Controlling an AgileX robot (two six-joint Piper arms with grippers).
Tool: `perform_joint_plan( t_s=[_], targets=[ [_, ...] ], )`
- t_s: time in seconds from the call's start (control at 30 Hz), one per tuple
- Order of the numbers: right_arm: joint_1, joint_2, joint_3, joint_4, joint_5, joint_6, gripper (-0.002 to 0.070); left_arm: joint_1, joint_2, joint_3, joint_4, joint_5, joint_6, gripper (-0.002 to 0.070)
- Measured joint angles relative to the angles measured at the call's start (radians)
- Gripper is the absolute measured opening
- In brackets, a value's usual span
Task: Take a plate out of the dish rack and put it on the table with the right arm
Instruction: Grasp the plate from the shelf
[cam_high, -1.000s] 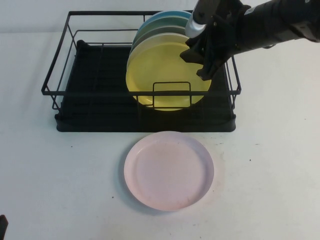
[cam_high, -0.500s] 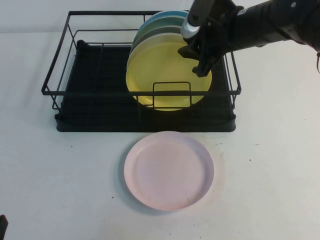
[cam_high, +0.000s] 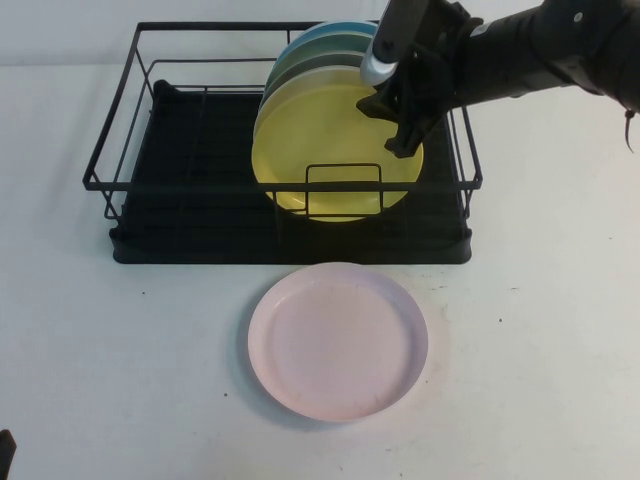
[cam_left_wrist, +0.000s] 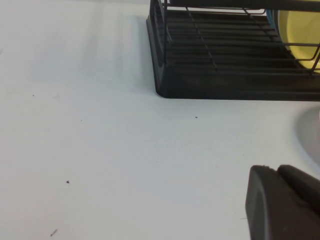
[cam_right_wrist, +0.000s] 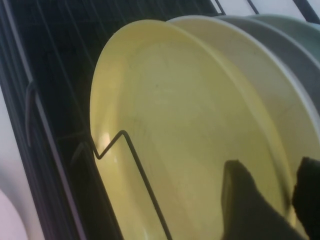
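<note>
Right wrist view, close in: jaws of the right gripper (cam_right_wrist: 267, 200) parted, one dark finger (cam_right_wrist: 245, 200) laid across the face of the plate (cam_right_wrist: 170, 130), the other beyond its rim, edge of the plate in the gap, not yet pinched so far as can be judged. From the high view, right gripper (cam_high: 400, 125) down over the plate's (cam_high: 330, 150) rim at about 2 o'clock, right arm (cam_high: 530, 55) reaching in from the 2 o'clock corner of the desk (cam_high: 120, 340). Pale-yellow plate on edge, foremost of a leaning stack, a cream plate (cam_right_wrist: 250, 80) just behind, then grey (cam_right_wrist: 295, 60) and teal ones, all in the right half of the dish rack (cam_high: 120, 180). A wire loop (cam_high: 343, 190) of the rack's front rail across the lower face of the plate. Flat on the desk at 6 o'clock of the rack, a pale-pink plate (cam_high: 338, 340), near the rack but apart from it. Left gripper (cam_left_wrist: 282, 205) low over bare desk near the 7 o'clock corner, well apart from the rack, parked; closed, empty. Step in hand, by judgement: setting the grip on the rim. Next: closing on the yellow rim alone, not the cream one behind, then lifting straight up clear of wire loop and top rail before swinging toward free desk, away from the pink plate.
</note>
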Motion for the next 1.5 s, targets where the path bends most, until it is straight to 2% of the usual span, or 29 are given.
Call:
perform_joint_plan(
  t_s=[0.83,1.0,1.1,1.3,1.5],
  targets=[
    [0.000,0.063,-0.002,0.002,-0.067,-0.058,0.0211,0.000,0.000,0.000,0.000,0.000,0.000,-0.0004],
    [0.000,0.077,-0.002,0.003,-0.062,-0.058,0.0160,0.000,0.000,0.000,0.000,0.000,0.000,-0.0004],
    [0.000,0.077,-0.013,0.004,-0.053,-0.058,0.0077,0.000,0.000,0.000,0.000,0.000,0.000,-0.0004],
    [0.000,0.022,-0.014,0.000,-0.041,-0.028,0.0076,0.000,0.000,0.000,0.000,0.000,0.000,-0.0004],
    [0.000,-0.149,-0.015,-0.005,-0.021,0.051,0.0076,0.000,0.000,0.000,0.000,0.000,0.000,-0.0004]
  ],
)
